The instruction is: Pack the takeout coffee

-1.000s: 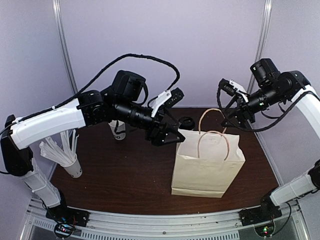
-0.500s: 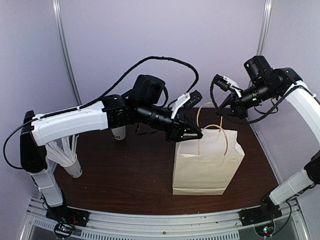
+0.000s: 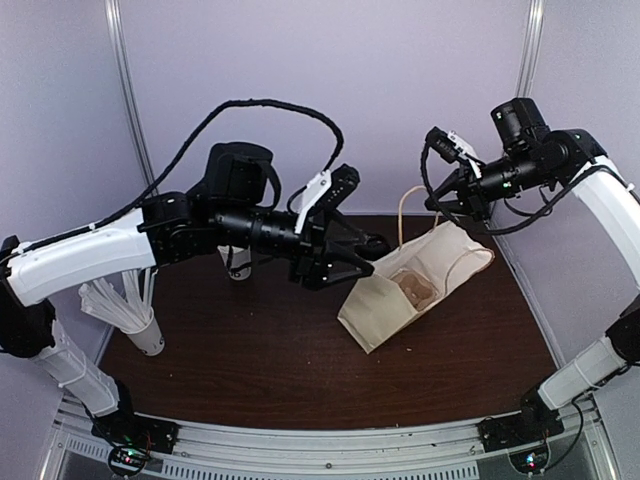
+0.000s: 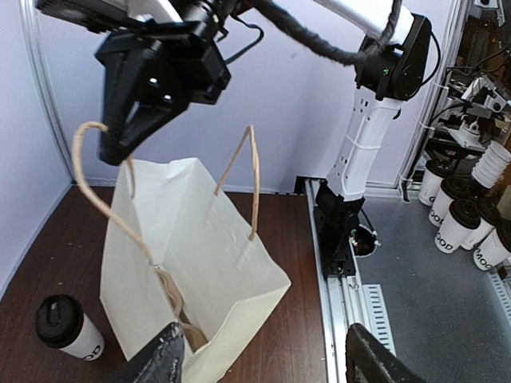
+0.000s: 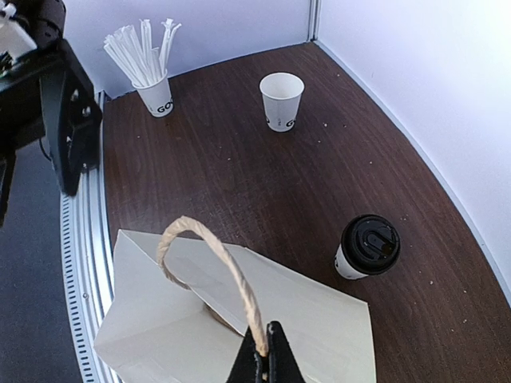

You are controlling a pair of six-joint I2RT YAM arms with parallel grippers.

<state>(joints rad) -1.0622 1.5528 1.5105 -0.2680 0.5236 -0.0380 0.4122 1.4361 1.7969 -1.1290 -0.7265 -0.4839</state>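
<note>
The takeout coffee (image 5: pixel 366 247), a small white cup with a black lid, stands on the dark table behind the bag; the left wrist view has the takeout coffee (image 4: pixel 68 327) at its lower left. A cream paper bag (image 3: pixel 405 285) leans over with its mouth toward the right arm. My right gripper (image 5: pixel 263 357) is shut on one twisted paper handle (image 5: pixel 211 255) and, as the right gripper (image 3: pixel 440 200) seen from above, holds it up over the bag. Just left of the bag's mouth, my left gripper (image 3: pixel 362 222) hangs open and holds nothing.
An open white cup (image 5: pixel 282 100) stands near the back wall. A cup of wrapped straws (image 3: pixel 140 320) stands at the left. Something brown (image 3: pixel 410 285) lies inside the bag. Beyond the table edge in the left wrist view are several lidded cups (image 4: pixel 455 219).
My right gripper closed on the bag's handle and lifted it, and the bag tipped over toward the right. My left gripper closed partly, then opened and drew back left from the bag.
</note>
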